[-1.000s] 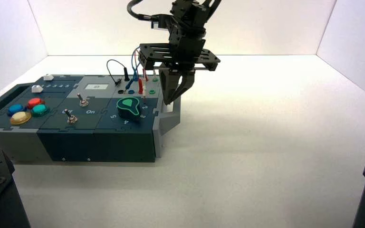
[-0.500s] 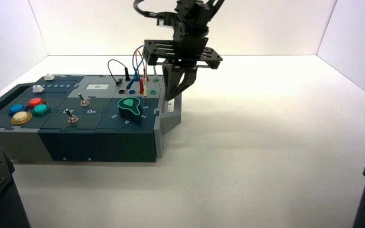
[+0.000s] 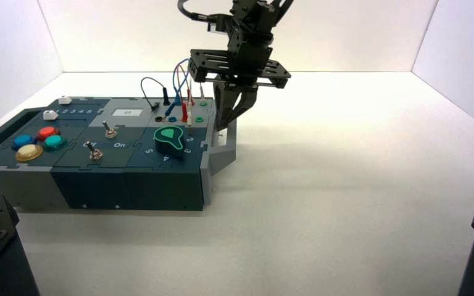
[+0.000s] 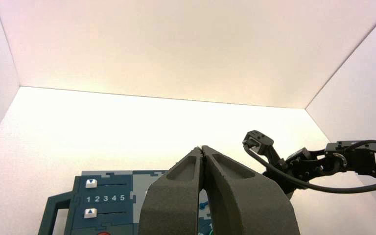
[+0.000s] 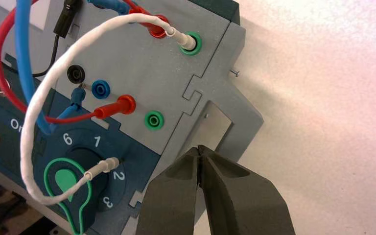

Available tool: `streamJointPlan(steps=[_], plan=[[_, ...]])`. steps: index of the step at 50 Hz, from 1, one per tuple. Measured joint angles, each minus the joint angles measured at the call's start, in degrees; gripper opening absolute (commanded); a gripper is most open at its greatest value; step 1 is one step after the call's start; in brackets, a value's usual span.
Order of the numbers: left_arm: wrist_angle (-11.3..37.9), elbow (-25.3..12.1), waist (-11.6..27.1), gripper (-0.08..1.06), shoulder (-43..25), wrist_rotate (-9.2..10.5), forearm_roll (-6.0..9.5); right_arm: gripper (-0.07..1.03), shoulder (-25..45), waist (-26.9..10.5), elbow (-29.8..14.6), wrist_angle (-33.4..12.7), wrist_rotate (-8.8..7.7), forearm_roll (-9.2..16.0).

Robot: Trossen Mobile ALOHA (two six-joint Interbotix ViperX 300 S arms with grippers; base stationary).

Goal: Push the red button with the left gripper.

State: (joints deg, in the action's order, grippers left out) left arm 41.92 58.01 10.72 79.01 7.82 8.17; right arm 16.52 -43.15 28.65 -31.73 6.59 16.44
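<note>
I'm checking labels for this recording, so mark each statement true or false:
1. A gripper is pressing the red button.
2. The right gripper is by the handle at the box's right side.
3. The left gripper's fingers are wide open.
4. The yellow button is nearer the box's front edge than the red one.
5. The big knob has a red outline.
1. False: nothing touches the red button; the left gripper is out of the high view, its wrist view looking past the box to the back wall.
2. True: the right gripper is over the grey handle.
3. False: they are shut.
4. True for the yellow button.
5. False: the knob's outline is green.
</note>
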Motion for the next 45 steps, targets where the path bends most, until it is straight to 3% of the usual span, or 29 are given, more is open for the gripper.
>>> streamJointPlan(steps=[35,45], plan=[[0.4,-0.6,-0.1,-0.03,-0.3,-1.93,-0.18,-0.02,0.4,1.0,-0.1,-4.4,1.05,0.0],[0.4,-0.7,0.0,-0.03,-0.4,-2.37,-0.26,-0.02,0.1,1.2,-0.1,-7.6,2.2,-1.5]])
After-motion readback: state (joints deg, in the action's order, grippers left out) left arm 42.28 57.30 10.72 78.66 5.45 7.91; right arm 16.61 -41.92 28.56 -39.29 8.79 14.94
